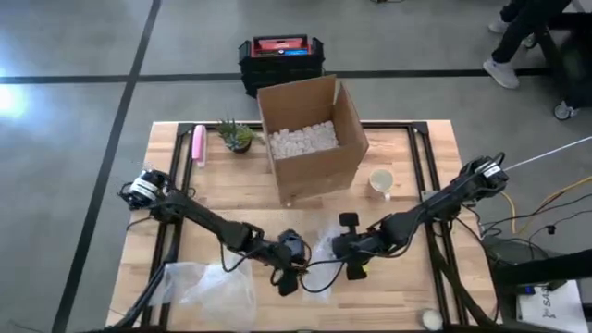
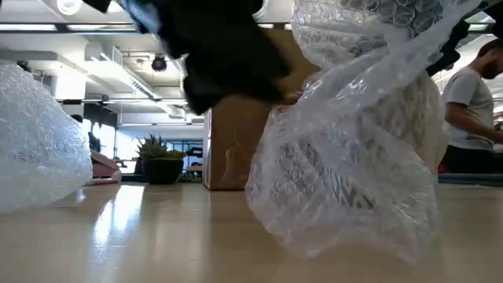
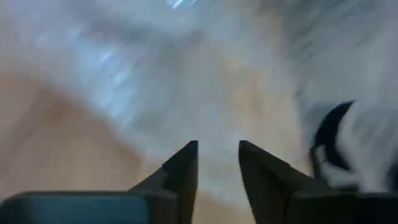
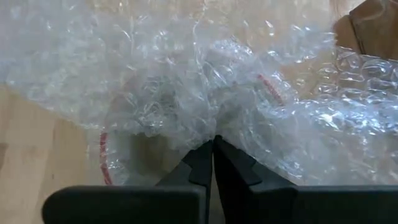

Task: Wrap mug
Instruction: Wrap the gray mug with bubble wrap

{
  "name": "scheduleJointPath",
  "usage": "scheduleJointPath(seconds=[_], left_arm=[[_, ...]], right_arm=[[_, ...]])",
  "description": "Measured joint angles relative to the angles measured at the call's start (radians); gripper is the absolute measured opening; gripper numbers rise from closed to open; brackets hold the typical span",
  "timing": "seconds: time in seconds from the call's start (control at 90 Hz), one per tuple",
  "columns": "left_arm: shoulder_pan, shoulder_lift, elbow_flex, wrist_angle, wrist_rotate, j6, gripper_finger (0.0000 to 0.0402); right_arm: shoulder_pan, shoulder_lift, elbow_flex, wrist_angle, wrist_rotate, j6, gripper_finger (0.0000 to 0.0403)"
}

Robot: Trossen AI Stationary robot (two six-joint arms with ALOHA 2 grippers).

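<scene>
Wooden worktop (image 1: 407,277) carrying two bubble wrap heaps: one bubble wrap sheet (image 4: 205,93) near centre, pinched in the closed right gripper (image 4: 213,149), with red markings showing through it; one spare bubble wrap (image 1: 208,282) near left. Left gripper (image 3: 217,163) slightly parted, holding nothing, beside the sheet. One mug (image 1: 381,181) right of one cardboard box (image 1: 310,139).

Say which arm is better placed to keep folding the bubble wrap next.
Probably the right. The right claw is shut on the bubble wrap, pinching a bunched fold. The left claw is open beside the wrap, holding nothing, so it would first need a grip.
</scene>
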Motion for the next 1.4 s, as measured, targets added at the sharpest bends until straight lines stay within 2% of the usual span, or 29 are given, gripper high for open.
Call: scheduleJointPath(seconds=[0.267, 0.456, 0.678, 0.833, 0.989, 1.222, 1.4], left_arm=[[0.044, 0.037, 0.162, 0.0, 0.007, 0.194, 0.0005], [0.074, 0.035, 0.179, -0.027, 0.004, 0.235, 0.0007], [0.107, 0.071, 0.143, -0.01, 0.001, 0.2, 0.0001], [0.119, 0.126, 0.145, 0.039, 0.002, 0.183, 0.0001], [0.123, 0.14, 0.146, 0.047, 0.003, 0.167, 0.0002], [0.123, 0.119, 0.143, 0.026, 0.003, 0.171, 0.0002], [0.116, 0.078, 0.165, -0.02, 0.004, 0.153, 0.0001]], right_arm=[[0.0, 0.0, 0.0, 0.0, 0.0, 0.0, 0.0002], [0.0, 0.0, 0.038, -0.062, -0.003, -0.008, 0.0002], [0.001, -0.006, 0.238, -0.354, -0.003, -0.015, 0.0002], [0.001, -0.007, 0.318, -0.379, -0.009, -0.036, 0.0002], [0.001, 0.001, 0.283, -0.298, -0.052, -0.041, 0.0002], [-0.014, 0.076, 0.189, -0.256, -0.051, -0.042, 0.0002], [-0.029, 0.146, 0.176, -0.246, -0.044, -0.042, 0.0002]])
